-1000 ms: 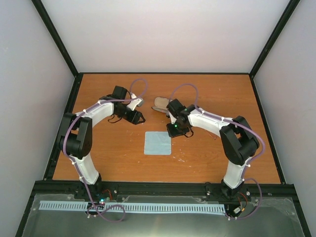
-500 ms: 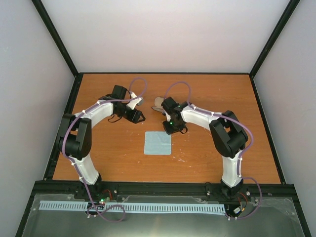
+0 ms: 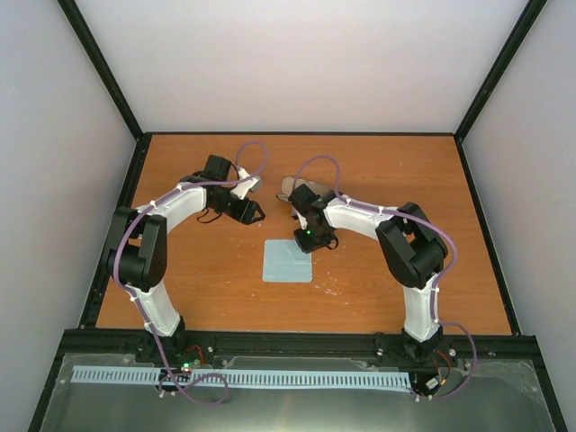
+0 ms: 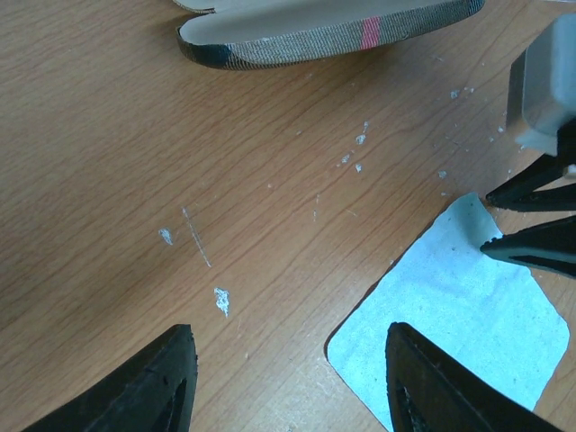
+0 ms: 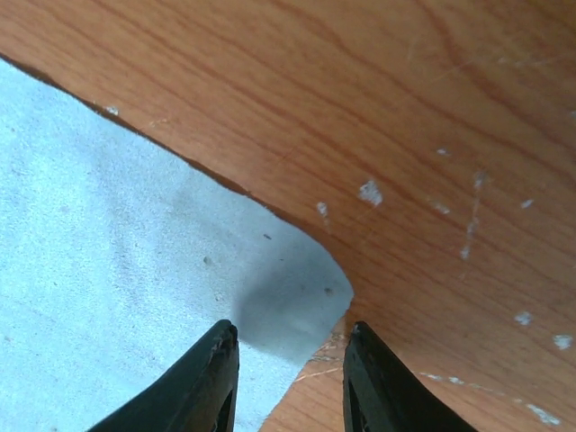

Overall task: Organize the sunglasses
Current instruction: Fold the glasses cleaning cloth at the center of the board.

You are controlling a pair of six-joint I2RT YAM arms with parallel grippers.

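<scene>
Hovering over cloth corner, right gripper jaws part-open, holding nothing; left gripper wide apart, empty, nr case. Sunglasses not in sight. Risk: pinch catches only corner tip, cloth slips; or jaws scrape table.

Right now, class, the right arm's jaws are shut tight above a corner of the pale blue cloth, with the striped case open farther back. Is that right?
Not quite. On the right arm the jaws stand apart, not shut: the right wrist view shows a gap between them above the corner of the pale blue cloth. The striped case is open farther back.
</scene>
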